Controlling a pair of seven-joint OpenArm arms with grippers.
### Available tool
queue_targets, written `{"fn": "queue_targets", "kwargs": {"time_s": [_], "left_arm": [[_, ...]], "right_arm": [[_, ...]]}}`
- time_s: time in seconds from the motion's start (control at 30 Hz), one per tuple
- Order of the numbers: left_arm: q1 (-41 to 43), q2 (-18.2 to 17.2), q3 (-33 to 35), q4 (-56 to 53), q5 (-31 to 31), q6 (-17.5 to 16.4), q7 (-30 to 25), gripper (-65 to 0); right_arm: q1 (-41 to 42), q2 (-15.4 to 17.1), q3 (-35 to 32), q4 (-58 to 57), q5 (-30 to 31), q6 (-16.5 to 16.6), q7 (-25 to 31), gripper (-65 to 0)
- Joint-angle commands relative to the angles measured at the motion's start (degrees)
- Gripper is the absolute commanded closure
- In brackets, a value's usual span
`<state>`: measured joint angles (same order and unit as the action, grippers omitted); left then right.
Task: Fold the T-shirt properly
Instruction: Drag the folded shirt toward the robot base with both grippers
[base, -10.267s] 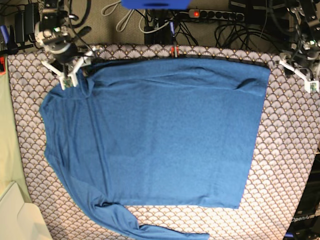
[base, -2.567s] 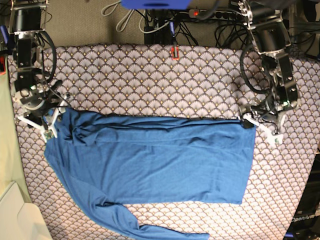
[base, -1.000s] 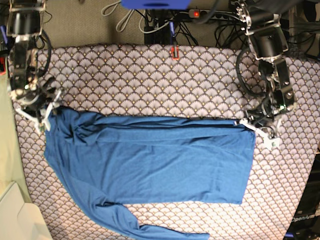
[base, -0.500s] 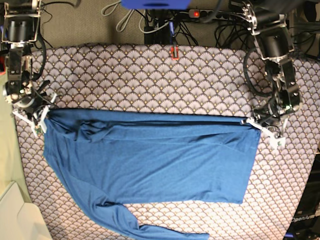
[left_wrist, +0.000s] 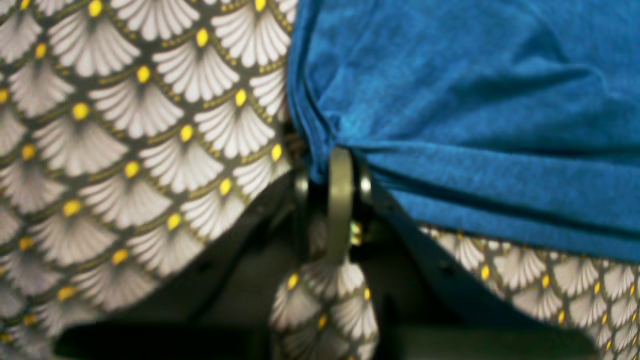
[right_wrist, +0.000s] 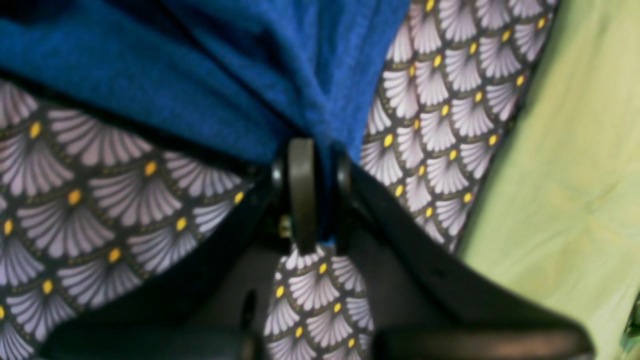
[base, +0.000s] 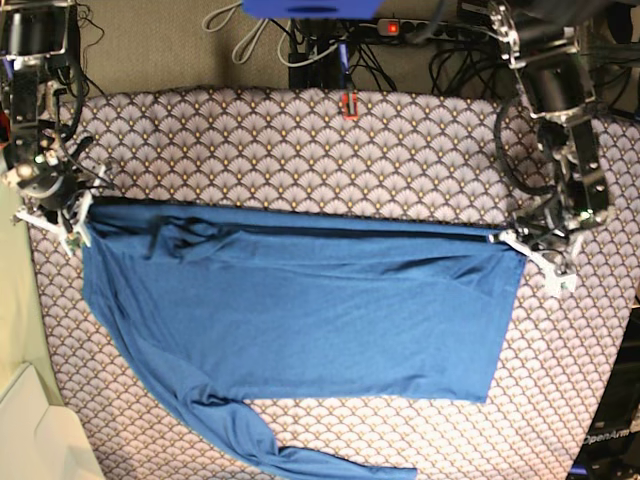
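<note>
The T-shirt (base: 300, 305) lies half-folded on the patterned cloth (base: 300, 150), both our grippers, left (base: 520, 245) and right (base: 75, 215), pinching its taut folded edge, so uneven pulling could skew it.

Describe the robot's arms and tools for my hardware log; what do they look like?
Both arms are black with silver joints and loose black cables. The left tool and right tool have white finger mounts in the base view; the wrist views show slim, rounded dark fingers.
</note>
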<state>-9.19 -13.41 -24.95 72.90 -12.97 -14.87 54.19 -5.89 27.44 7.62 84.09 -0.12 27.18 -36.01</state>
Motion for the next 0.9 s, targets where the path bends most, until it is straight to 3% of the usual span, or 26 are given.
{"fn": "queue_targets", "kwargs": {"time_s": [0.0,0.2,0.43,0.67,0.87], "left_arm": [[-0.44,-1.58,-0.33,2.66,0.27,0.32,0.53,-0.5],[1.94,-1.76,-0.5,10.92,0.36,0.32,7.04,-0.5],[6.07,-2.63,-0.59,16.9,0.71,0.32,10.64,-0.5],[11.61,-5.27,-0.59,20.77,0.36,0.32,11.34,-0.5],[16.0,-5.98,-0.59,23.23,0.27,0.32,11.34,-0.5]], "right_arm": [[0.22,1.26,0.6,0.87,-0.28,-0.5,0.27,0.0],[-1.63,1.61,0.69,1.22,-0.28,-0.5,0.36,0.0],[-6.64,1.7,0.69,7.64,-0.28,-0.5,0.36,0.0],[-10.68,1.7,3.5,9.22,-0.28,-0.5,0.36,0.0],[-13.58,3.64,4.29,9.31,-0.28,-0.41,0.36,0.0]]}}
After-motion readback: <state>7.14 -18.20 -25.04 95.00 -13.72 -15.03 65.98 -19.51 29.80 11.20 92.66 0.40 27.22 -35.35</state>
